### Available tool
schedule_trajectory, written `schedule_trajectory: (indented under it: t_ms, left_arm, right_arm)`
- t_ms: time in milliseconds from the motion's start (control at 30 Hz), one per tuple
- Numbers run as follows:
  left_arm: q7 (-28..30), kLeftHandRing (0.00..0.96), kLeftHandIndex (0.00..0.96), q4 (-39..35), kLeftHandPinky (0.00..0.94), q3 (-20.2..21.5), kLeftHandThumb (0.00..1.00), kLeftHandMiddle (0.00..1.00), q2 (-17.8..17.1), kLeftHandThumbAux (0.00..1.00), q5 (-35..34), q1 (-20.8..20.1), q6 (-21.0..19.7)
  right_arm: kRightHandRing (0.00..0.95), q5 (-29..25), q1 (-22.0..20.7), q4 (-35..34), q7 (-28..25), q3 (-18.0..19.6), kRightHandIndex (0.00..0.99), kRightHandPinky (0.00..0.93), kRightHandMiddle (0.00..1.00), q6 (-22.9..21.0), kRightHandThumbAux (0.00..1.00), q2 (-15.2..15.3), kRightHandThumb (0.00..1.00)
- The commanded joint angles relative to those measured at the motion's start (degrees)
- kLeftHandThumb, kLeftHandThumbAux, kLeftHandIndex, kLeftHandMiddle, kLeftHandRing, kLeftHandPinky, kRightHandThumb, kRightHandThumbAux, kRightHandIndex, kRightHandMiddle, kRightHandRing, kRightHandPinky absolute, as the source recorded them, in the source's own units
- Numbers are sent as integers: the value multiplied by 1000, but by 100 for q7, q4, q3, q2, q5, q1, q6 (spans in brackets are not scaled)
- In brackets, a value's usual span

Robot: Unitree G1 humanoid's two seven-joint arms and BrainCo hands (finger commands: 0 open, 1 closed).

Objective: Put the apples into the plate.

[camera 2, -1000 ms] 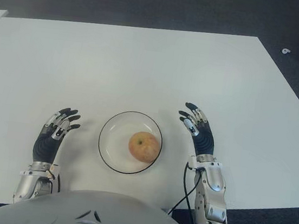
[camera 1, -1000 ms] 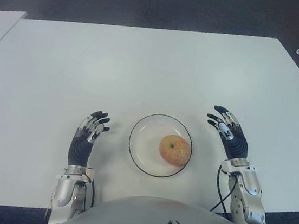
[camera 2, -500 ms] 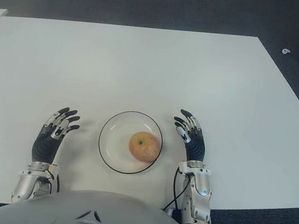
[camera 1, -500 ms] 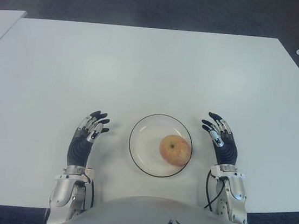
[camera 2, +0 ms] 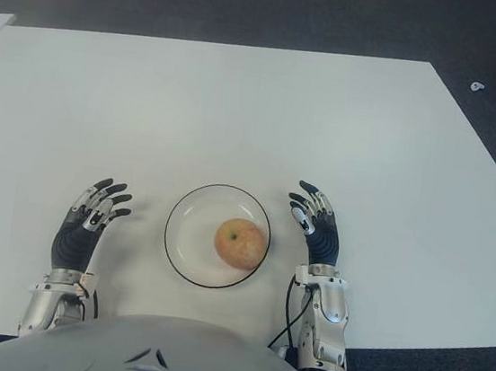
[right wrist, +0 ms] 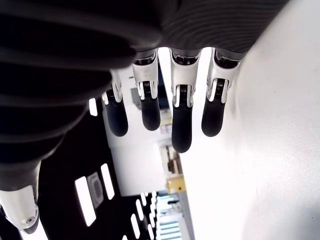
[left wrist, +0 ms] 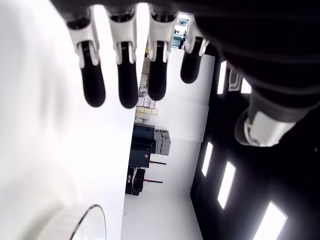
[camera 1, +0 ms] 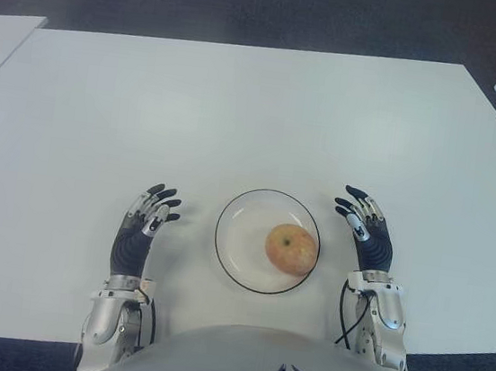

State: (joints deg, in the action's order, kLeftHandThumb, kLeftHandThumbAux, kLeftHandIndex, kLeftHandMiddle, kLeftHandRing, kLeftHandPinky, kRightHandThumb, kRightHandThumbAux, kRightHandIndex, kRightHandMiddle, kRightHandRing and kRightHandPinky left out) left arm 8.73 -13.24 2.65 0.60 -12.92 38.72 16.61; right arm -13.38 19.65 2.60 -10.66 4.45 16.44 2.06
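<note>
1 yellow-red apple (camera 1: 291,249) sits in the clear round glass plate (camera 1: 236,225) on the white table (camera 1: 239,112). Left hand (camera 1: 138,231) and right hand (camera 1: 367,236) flank it, fingers spread, empty. Task looks complete.

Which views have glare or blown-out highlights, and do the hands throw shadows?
Eye views: even light, mild sheen on the table, apple and plate crisp, only faint shadow beside the left hand and right hand. Both wrist views: table washed out white, backlit fingers dark.

Setting: office or lab room; large plain white table (camera 1: 240,103) on dark grey carpet floor (camera 1: 252,5) beyond its far edge
</note>
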Motion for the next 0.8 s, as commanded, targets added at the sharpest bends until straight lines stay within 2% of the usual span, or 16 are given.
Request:
schedule_trajectory:
  t_ms: [33, 600, 800]
  left_arm:
    - [-43, 306, 198, -35, 356, 22, 412, 259, 25, 548, -18, 7, -114]
    - [-63, 315, 205, 87, 361, 20, 418, 268, 110, 552, 28, -98, -117]
    - [-41, 318, 197, 419, 365, 70, 415, 265, 145, 555, 61, -295, -13]
  right_arm:
    - [324, 48, 89, 217, 12, 16, 248, 316, 360, -87, 602, -57, 354]
    - [324, -45, -29, 469, -111, 82, 222, 295, 376, -204, 624, -100, 369]
    - [329, -24, -80, 580, -104, 106, 225, 305, 383, -234, 626, -97, 378]
